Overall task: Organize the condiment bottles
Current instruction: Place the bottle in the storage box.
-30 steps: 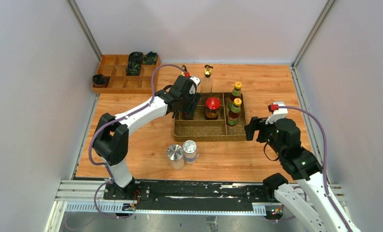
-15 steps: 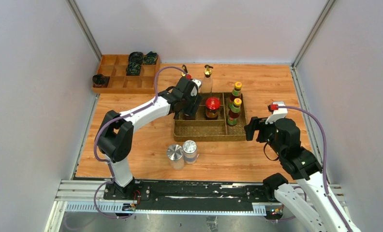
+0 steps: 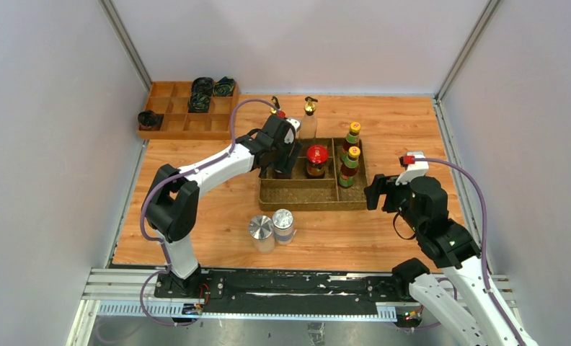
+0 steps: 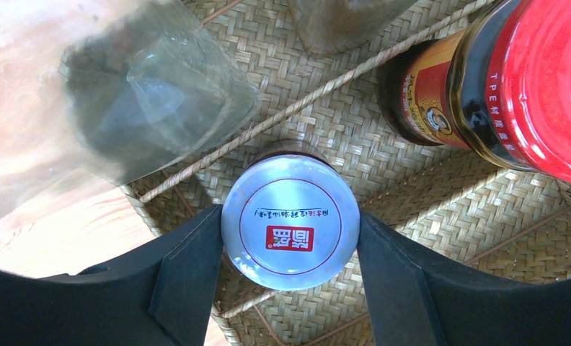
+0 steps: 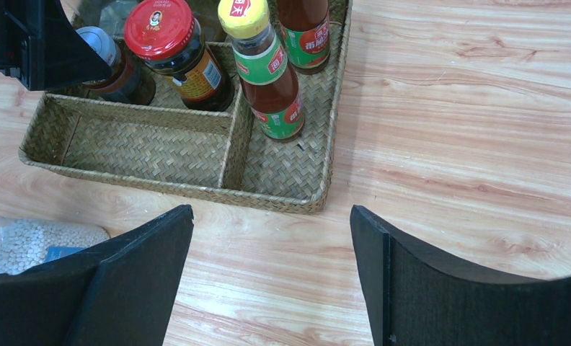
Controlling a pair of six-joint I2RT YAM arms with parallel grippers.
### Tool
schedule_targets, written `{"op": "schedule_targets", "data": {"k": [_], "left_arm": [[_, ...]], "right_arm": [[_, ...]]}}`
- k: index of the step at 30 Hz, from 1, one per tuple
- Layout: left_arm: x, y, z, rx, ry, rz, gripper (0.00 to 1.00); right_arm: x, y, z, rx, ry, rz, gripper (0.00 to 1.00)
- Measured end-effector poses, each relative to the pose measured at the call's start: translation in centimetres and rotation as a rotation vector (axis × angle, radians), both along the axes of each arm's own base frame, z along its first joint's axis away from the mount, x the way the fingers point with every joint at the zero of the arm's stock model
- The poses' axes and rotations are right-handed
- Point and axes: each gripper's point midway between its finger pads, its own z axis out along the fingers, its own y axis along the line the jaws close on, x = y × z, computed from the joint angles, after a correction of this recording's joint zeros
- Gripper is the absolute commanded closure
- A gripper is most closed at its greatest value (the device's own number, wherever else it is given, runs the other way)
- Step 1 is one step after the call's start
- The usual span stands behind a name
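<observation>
On the wooden worktop (image 3: 326,232), overhead view: a rectangular woven tray (image 3: 297,193), divided into compartments, sits at centre. A red-lidded jar (image 3: 316,160) stands in its back row. The right-hand strip holds two sauce bottles, rear (image 3: 352,135) and front (image 3: 349,166), dark with green necks and yellow caps. The left end effector (image 3: 281,167) is lowered into the back-left compartment and covers what it holds. Two clear bottles with gold spouts stand just behind the tray: one (image 3: 308,122) is in plain sight, the other (image 3: 275,101) shows only its spout past the arm. Two silver-lidded shakers (image 3: 261,231) (image 3: 283,225) stand side by side in front of the tray. A wooden divided box (image 3: 185,124) at far left holds four dark rolled bundles (image 3: 199,103). The right end effector (image 3: 373,194) hovers just off the tray's right edge.

Left wrist view: the white-lidded jar (image 4: 290,232) has a round lid with red print and stands on the straw weave. Both black fingers (image 4: 189,267) sit either side of it, opening. The red-lidded jar next to it is cut off by the frame. The clear bottles are blurred.

Right wrist view: the right fingers (image 5: 124,288) are spread wide, with bare worktop between them. One shaker, pale grains inside, is cut off at lower left. One sauce bottle is whole and the second is cropped at the top. The white-lidded jar is half hidden by the left arm
</observation>
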Motion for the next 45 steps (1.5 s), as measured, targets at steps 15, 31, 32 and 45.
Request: {"op": "schedule_targets", "data": {"k": [15,31,32,45], "left_arm": [[0.3,-0.1,0.3,-0.006,-0.013,0.002,0.22],[-2.4,2.1,9.2,-0.114,-0.139,0.034,0.24],[-2.8,2.3,10.0,-0.124,-0.150,0.034,0.25],[-9.9,4.7,13.5,-0.265,-0.106,0.014,0.53]], "right_arm": [[0.0,0.0,0.0,0.002,-0.002,0.001,0.14],[-0.1,0.1,-0.1,0.002,0.003,0.007,0.14],[-0.1,0.1,-0.1,0.002,0.003,0.007,0.14],[0.1,0.2,-0.5,-0.006,0.018,0.007,0.14]]}}
